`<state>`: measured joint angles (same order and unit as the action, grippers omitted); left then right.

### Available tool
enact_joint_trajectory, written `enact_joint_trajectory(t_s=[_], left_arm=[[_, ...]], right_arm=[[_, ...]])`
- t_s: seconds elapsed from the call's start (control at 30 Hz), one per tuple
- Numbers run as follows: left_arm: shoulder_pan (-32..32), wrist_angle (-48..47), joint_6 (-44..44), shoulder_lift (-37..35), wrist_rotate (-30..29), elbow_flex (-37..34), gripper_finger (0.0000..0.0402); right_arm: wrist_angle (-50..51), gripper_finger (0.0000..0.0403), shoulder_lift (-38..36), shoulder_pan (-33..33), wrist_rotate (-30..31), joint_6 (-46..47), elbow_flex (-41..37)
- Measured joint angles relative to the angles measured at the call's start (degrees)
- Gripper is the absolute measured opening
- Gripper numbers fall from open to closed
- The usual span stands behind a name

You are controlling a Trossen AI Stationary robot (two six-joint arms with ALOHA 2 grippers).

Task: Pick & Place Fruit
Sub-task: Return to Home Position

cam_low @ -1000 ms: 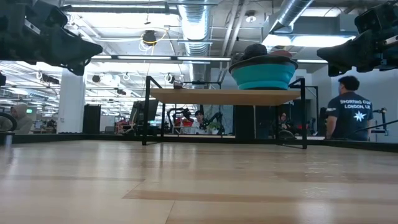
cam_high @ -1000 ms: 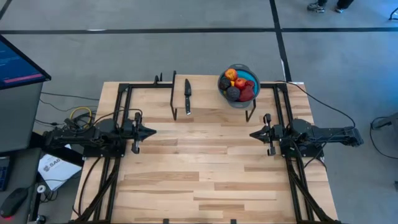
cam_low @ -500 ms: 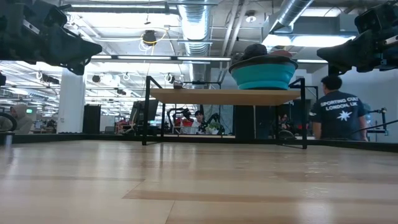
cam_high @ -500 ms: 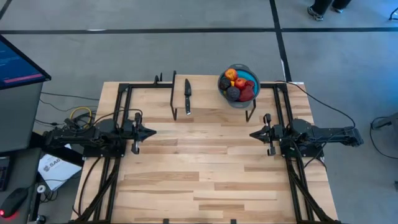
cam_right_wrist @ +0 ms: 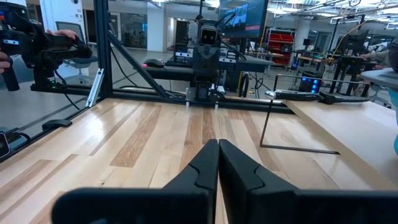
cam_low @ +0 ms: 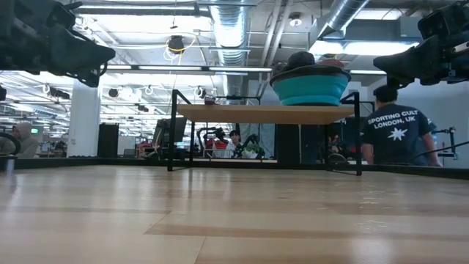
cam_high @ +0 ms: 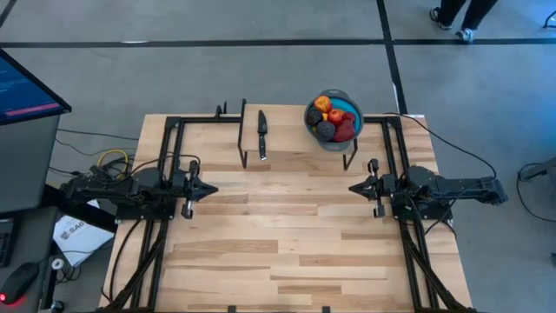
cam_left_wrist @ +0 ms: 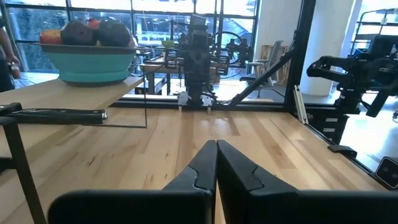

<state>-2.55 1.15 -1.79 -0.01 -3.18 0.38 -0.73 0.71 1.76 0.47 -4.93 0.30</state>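
Several small toy fruits [cam_high: 332, 119], red, dark purple, orange and yellow, are piled in a blue bowl [cam_high: 350, 106]. The bowl stands on a raised wooden shelf [cam_low: 264, 112] at the table's far side. It also shows in the left wrist view [cam_left_wrist: 90, 62]. My left gripper [cam_high: 214, 186] is shut and empty above the table's left part. My right gripper [cam_high: 351, 187] is shut and empty above the right part. The two point at each other, both nearer than the shelf. Their shut fingers show in the wrist views [cam_left_wrist: 216, 146] [cam_right_wrist: 218, 144].
A slim black knife [cam_high: 261, 133] lies on the shelf, left of the bowl. The shelf stands on thin black wire legs [cam_right_wrist: 268, 118]. Black frame rails [cam_high: 169, 148] run along both sides of the table. Bare wooden table top [cam_high: 282, 226] lies between and in front of the grippers. A person [cam_low: 396, 132] stands beyond the table.
Both grippers have stayed shut and about where they were. The person beyond the table has moved only a little.
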Motion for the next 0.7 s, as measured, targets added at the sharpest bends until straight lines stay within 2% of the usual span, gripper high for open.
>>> enact_joint_trajectory(t_s=[0.7], left_arm=[[0.0,2.5,0.0,0.9,-0.1,-0.1,0.0002]], right_arm=[[0.0,0.0006,0.0,0.0,0.0,0.0,0.0]])
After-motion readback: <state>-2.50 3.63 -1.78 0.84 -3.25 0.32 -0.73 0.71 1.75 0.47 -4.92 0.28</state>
